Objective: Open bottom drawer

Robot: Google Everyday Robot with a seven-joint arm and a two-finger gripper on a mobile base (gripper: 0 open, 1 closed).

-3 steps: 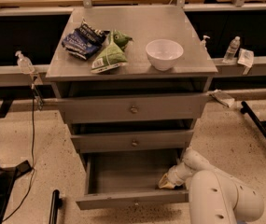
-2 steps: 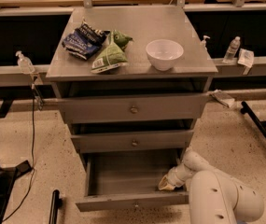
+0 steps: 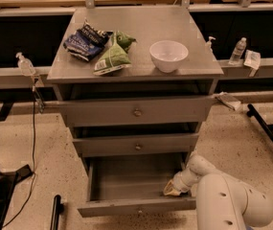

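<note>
A white, rounded robot arm [image 3: 232, 205] fills the 5 o'clock corner, its tool [image 3: 173, 189] tucked into the right front corner of the grey metal bottom drawer [image 3: 136, 209], just behind the drawer's front panel. The tool is clenched. The drawer stands pulled out at 6 o'clock, its inside bare. Above it, the mid-sized grey drawer [image 3: 136, 145] and the widest grey drawer [image 3: 136, 111] sit partly open. On the grey tabletop [image 3: 141, 28] toward 12 o'clock rest a white bowl [image 3: 168, 55], a green snack bag [image 3: 113, 56] and a blue crisp bag [image 3: 85, 42].
</note>
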